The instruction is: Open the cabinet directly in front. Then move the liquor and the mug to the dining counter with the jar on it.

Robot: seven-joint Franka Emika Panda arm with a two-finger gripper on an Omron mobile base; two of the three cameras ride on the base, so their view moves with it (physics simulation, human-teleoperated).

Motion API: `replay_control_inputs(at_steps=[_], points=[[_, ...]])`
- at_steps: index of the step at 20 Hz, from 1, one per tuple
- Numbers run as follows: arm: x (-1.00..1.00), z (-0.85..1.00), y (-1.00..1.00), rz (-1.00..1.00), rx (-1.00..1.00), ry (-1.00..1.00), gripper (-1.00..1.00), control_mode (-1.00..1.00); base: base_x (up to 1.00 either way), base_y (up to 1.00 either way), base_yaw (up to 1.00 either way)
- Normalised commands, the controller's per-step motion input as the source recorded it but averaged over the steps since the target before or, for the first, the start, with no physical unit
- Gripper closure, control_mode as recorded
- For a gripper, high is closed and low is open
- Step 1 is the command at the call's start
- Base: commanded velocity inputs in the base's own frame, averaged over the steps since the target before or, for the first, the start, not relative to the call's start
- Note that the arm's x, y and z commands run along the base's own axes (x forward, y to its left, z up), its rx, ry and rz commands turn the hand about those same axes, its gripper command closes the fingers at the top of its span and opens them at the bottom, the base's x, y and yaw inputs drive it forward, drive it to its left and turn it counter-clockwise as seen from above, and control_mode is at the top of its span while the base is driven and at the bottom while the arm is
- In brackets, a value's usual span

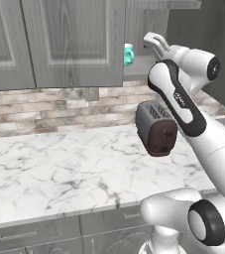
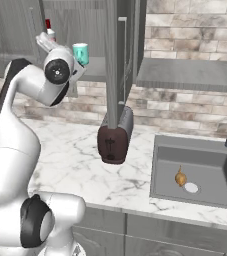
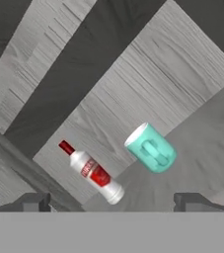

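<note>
From the left base view, my arm reached up toward the open cabinet [image 1: 74, 39], where the teal mug [image 1: 128, 54] stood on the inner shelf above the toaster [image 1: 156, 128] on the marble worktop [image 1: 49, 168]. From the right base view, the liquor [image 2: 49, 31] stood just left of the mug [image 2: 81, 53], behind my wrist; the sink [image 2: 195, 175] lay to the right. Through the hand view, my fingers [image 3: 112, 201] stood wide apart, gripping nothing, with the liquor [image 3: 91, 172] and mug [image 3: 151, 148] ahead on the shelf, apart from each other.

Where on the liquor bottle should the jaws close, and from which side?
Around the liquor bottle's straight body, below the narrow red neck, coming in from the cabinet's open front. It stands upright on the shelf, apart from the mug, leaving room either side.
</note>
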Motion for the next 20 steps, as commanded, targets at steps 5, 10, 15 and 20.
replay_control_inputs(at_steps=[5,10,15,20], points=[[0.43,-0.11,0.05,0.09,0.02,0.13,-1.00,-1.00,0.00,0.00,0.00],[0.03,-0.06,0.05,0.01,0.00,0.05,-1.00,-1.00,0.00,0.00,0.00],[0.37,-0.01,0.00,0.00,0.00,0.03,-1.00,-1.00,0.00,0.00,0.00],[0.64,0.00,0.03,0.01,0.00,0.00,-1.00,-1.00,0.00,0.00,0.00]])
